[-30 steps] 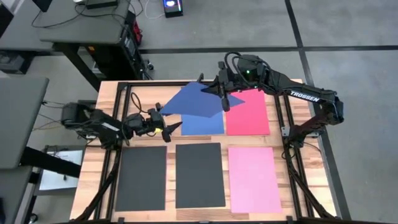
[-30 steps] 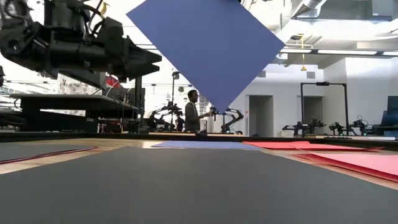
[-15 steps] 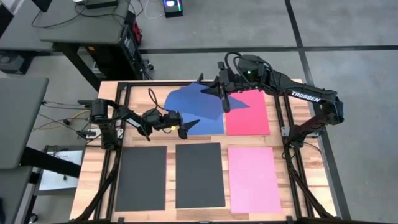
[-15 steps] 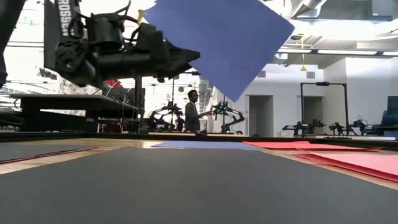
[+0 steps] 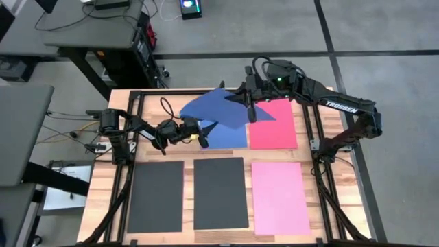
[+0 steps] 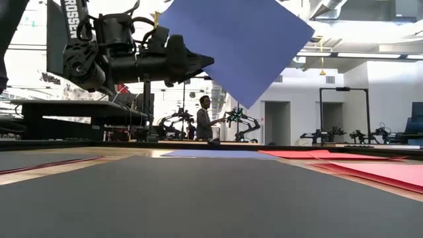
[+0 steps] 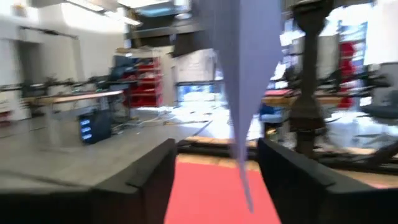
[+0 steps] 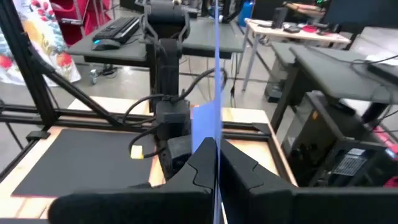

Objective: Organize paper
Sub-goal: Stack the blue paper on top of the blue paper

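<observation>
High view: right gripper point(image 5: 248, 110) pinches the lifted blue sheet point(image 5: 218, 111) aloft so the left gripper point(image 5: 206, 130), fingers spread astride its lower corner, can take it.

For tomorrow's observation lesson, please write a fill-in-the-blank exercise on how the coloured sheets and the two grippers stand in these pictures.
1. The right gripper is shut on a lifted sheet whose colour is ____.
2. The left gripper has its fingers on either side of that sheet's lower ____.
3. In the row nearest the bottom of the high view, beside the two dark grey sheets, lies a ____ sheet.
4. The red sheet lies flat on the ____.

Missing words: blue; corner; pink; table
</observation>
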Controlling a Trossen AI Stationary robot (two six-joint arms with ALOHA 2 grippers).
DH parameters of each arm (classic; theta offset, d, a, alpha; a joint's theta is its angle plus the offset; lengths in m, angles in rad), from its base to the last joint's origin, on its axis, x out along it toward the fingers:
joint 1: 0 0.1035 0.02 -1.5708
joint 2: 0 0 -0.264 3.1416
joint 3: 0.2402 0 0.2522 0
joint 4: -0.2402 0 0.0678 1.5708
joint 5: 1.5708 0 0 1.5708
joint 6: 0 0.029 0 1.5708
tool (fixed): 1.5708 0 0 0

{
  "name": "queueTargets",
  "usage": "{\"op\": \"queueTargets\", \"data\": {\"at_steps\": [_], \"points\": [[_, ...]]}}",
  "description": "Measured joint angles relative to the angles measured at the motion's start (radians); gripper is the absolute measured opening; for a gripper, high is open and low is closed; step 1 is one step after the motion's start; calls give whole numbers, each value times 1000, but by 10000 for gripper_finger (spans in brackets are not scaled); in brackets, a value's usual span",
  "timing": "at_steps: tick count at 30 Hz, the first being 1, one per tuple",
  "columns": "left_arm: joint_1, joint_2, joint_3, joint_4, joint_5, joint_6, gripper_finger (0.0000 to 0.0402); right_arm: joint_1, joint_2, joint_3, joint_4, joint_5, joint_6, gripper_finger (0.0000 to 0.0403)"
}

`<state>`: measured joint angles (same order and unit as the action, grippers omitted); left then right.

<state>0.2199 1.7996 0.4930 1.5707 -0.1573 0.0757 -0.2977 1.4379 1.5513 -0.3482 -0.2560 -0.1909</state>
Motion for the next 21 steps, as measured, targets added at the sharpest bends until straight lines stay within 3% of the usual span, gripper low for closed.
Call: {"op": "queueTargets", "data": {"at_steps": [4, 9, 13, 21], "points": [[9, 0, -6, 1, -24, -38, 125, -3, -29, 0, 8, 9, 0, 0], [10, 0, 30, -1, 97, -58, 62, -3, -33, 0, 3, 23, 0, 0], [10, 0, 62, -1, 184, -58, 58, -3, -31, 0, 5, 23, 0, 0], [10, 0, 71, -2, 165, -75, 63, -3, -30, 0, 4, 24, 0, 0]]}}
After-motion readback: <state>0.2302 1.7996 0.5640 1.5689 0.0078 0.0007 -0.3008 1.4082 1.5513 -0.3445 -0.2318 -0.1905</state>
